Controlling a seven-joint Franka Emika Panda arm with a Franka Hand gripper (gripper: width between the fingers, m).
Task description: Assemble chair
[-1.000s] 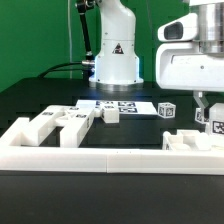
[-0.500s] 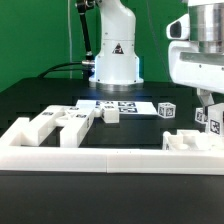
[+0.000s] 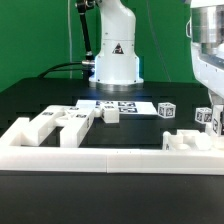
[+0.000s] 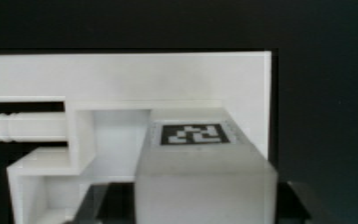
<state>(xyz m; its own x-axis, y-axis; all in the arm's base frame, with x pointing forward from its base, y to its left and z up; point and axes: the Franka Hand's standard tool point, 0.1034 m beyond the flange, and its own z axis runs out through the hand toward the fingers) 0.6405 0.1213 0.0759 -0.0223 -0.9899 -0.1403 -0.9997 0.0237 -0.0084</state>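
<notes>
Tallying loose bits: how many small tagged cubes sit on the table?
2: one cube mid-table, by the marker board; a second cube toward the exterior view's right. Others may be hidden.

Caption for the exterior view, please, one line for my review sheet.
Gripper shut on a tagged chair piece at the exterior view's right; other chair parts lie loose at its left.

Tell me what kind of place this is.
Probably a robotics lab bench: a white robot arm standing on a black table, a plain green backdrop, and white tagged parts laid out near a marker board.
</notes>
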